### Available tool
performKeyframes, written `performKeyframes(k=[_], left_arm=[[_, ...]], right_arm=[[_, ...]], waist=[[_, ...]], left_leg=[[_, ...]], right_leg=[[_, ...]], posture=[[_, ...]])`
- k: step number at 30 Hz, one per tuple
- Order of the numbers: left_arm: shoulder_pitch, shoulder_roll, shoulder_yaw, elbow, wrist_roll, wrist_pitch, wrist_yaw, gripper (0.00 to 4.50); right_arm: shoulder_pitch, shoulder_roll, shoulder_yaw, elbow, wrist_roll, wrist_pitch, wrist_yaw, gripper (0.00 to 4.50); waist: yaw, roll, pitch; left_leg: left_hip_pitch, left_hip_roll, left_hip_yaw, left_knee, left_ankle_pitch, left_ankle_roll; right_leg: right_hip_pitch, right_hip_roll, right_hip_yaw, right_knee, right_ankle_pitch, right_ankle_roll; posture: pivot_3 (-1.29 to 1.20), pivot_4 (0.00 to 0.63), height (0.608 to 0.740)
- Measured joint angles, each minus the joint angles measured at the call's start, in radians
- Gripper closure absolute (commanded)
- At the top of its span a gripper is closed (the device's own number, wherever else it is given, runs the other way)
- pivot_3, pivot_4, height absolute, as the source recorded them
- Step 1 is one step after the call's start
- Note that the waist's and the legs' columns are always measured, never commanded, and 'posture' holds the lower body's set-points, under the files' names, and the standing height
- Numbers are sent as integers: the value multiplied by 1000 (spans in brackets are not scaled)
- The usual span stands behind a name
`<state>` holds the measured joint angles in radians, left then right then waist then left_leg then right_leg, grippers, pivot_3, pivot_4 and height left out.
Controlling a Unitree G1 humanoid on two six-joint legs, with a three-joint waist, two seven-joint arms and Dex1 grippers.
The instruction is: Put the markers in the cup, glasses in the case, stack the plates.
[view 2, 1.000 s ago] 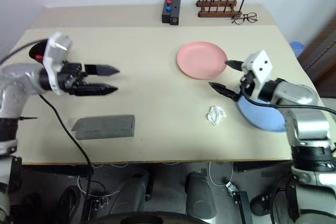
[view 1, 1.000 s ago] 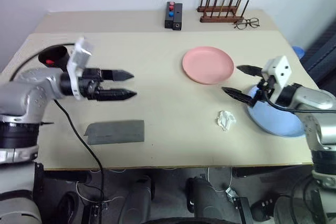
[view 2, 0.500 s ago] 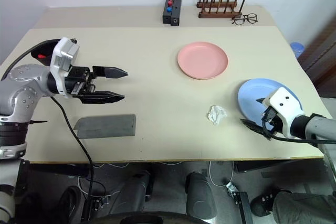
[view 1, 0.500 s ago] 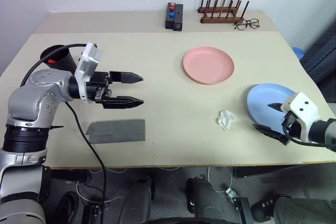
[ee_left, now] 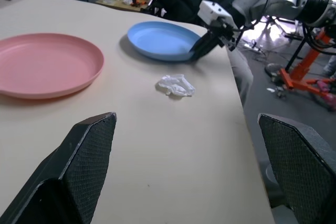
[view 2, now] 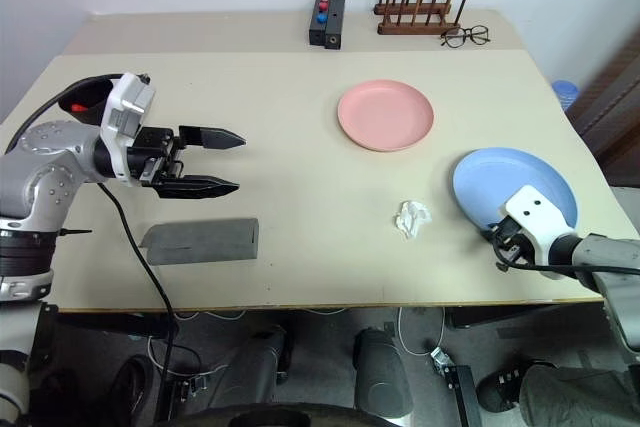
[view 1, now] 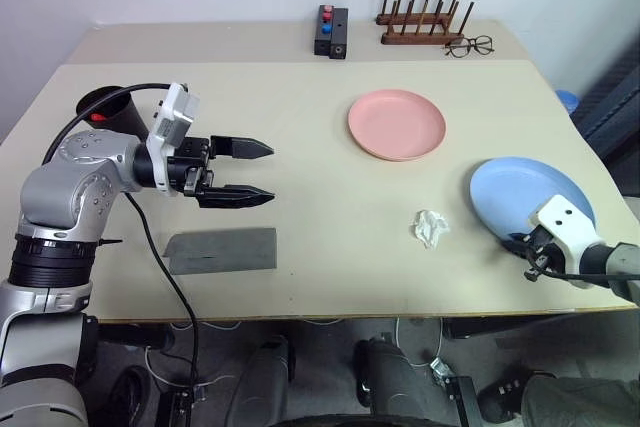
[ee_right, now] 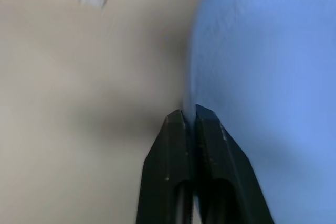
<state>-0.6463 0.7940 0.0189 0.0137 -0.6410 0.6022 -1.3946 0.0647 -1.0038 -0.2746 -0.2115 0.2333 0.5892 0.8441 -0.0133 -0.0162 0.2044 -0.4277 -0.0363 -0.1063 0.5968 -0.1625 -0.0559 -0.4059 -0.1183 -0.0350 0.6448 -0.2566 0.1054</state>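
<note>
Now your right gripper (ee_right: 189, 116) has its two black fingers pinched together on the near rim of the light blue plate (view 1: 525, 195), at the right edge of the desk (view 1: 300, 137). The bite looks thin, right at the lip. If you lift quickly, the plate may pivot on that narrow pinch and slide out, and it sits near enough to the desk edge that a slip could drop it to the floor.

Your target, the salmon pink plate (view 1: 396, 124), lies farther in and to the left, well apart from the blue one. The crumpled white tissue (view 1: 430, 228) lies between them toward the near side; a low carry could drag it along or trap it between the plates.

Your left gripper (view 1: 235, 172) hovers spread wide and empty above the left half of the desk, just beyond the grey felt case (view 1: 220, 250), with the black cup (view 1: 105, 107) behind its arm. Its cable trails over the near edge, so watch for snagging.
</note>
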Motion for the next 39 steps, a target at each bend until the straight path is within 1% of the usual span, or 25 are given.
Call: performKeyframes(k=[2,7,9,12,15,17,20,25,29,34,37,38,39], left_arm=[[5,1,4,-6,0,0,6,0],[6,1,7,-8,0,0,31,0],[3,-4,12,-5,0,-2,50,0],[-18,-30,30,45,24,-43,107,0],[-36,-50,55,90,67,-112,176,0],[-34,-61,64,92,77,-133,209,0],[-22,-73,80,79,84,-139,255,0],[17,-84,97,38,87,-139,326,0],[74,-88,122,-26,80,-125,373,0],[99,-85,152,-70,61,-98,400,0],[110,-82,162,-96,60,-83,412,0],[113,-81,162,-100,57,-80,415,0],[116,-82,162,-101,54,-78,417,0]], right_arm=[[-20,0,5,3,-3,6,4,4430],[-136,0,30,28,-14,0,3,4430],[-201,6,45,54,-14,-1,-6,4430],[-356,29,98,110,-36,-49,-32,4430],[-517,103,174,179,-58,-107,-39,4430],[-602,166,232,241,-79,-154,-43,4430],[-706,251,309,358,-116,-226,-50,4430],[-789,336,380,502,-164,-344,-40,4430],[-814,410,434,615,-206,-436,-26,4430],[-839,443,459,723,-233,-539,-6,4430],[-871,463,460,789,-248,-577,-4,3563],[-881,472,460,806,-247,-576,1,3112],[-890,479,459,822,-245,-574,11,2537]], waist=[[2,0,0],[1,0,0],[0,1,0],[-2,1,0],[-5,1,0],[-4,0,1],[-4,1,1],[-1,1,1],[-7,1,1],[-7,1,1],[-7,1,1],[-7,1,1],[-7,1,1]], left_leg=[[0,0,0,0,0,0],[0,0,0,0,0,0],[0,0,0,0,0,0],[0,0,0,0,0,0],[0,0,0,-1,0,0],[0,0,0,-1,0,0],[-1,-1,0,-1,0,0],[-1,-1,-1,-1,0,0],[0,-1,-1,-2,0,0],[0,-1,-1,-1,0,0],[0,-1,-1,-1,0,0],[1,-1,-1,-1,0,0],[1,-1,-1,-1,0,0]], right_leg=[[0,0,0,0,0,0],[0,0,0,0,0,0],[-1,0,0,0,0,0],[-1,0,0,0,1,0],[-1,1,0,0,1,0],[-1,1,0,0,3,3],[-1,1,0,0,3,3],[-1,1,0,0,3,3],[-2,2,0,1,3,3],[-1,2,0,2,3,3],[-1,2,0,2,3,3],[-1,2,0,2,3,3],[-1,2,0,2,3,3]], posture=[[0,150,740],[0,150,740],[0,150,740],[0,150,740],[0,150,740],[0,150,740],[0,150,740],[0,150,740],[0,150,740],[0,150,740],[0,150,740],[0,150,740],[0,150,740]])
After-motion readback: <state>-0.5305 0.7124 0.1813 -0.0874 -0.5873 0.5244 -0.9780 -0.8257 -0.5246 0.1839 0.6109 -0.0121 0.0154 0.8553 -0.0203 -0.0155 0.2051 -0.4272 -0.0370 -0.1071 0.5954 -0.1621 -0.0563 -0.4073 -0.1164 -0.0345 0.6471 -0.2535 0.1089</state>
